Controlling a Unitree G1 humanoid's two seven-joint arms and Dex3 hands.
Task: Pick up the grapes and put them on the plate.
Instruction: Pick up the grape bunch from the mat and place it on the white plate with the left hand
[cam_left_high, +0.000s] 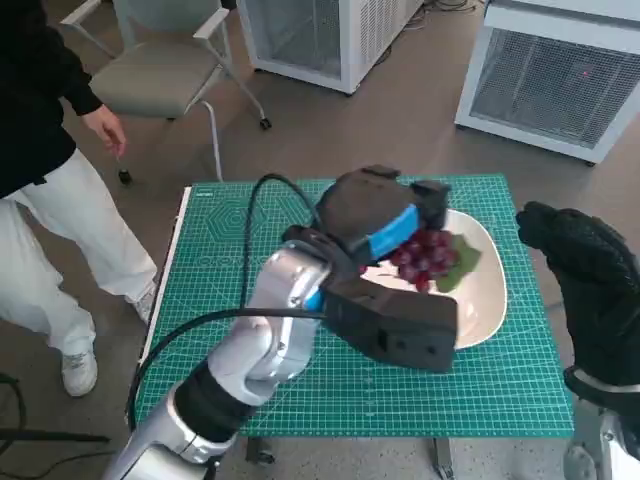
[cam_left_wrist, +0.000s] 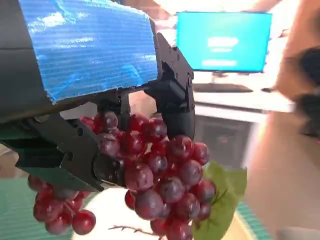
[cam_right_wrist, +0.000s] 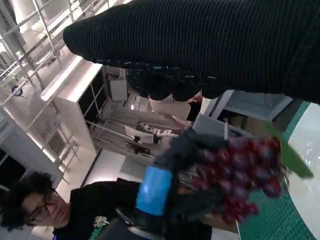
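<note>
- Far left of the head view: a person (cam_left_high: 40, 150) stands beside the surface (cam_left_high: 300, 400), with a chair (cam_left_high: 160, 70) at upper left. We leave both alone.
- Centre: our left hand (cam_left_high: 375, 225) has its fingers (cam_left_wrist: 175, 107) closed round the upper part of the grapes (cam_left_high: 425, 258). The left wrist view shows the bunch hanging below the grip, leaf (cam_left_wrist: 225, 195) trailing.
- The grapes sit over the plate (cam_left_high: 485, 300), centre-right in the head view. We can't tell whether they touch it.
- Handling, our guess: light, soft, floppy. The berries look smooth and probably slip or pop off if squeezed. Best hold is high at the stem end, not at the other end as now, with gentle pressure, lowering it before letting go.
- Far right: our right hand (cam_left_high: 580, 280) holds nothing and is off the surface edge. We can't tell whether its fingers are spread or curled.
</note>
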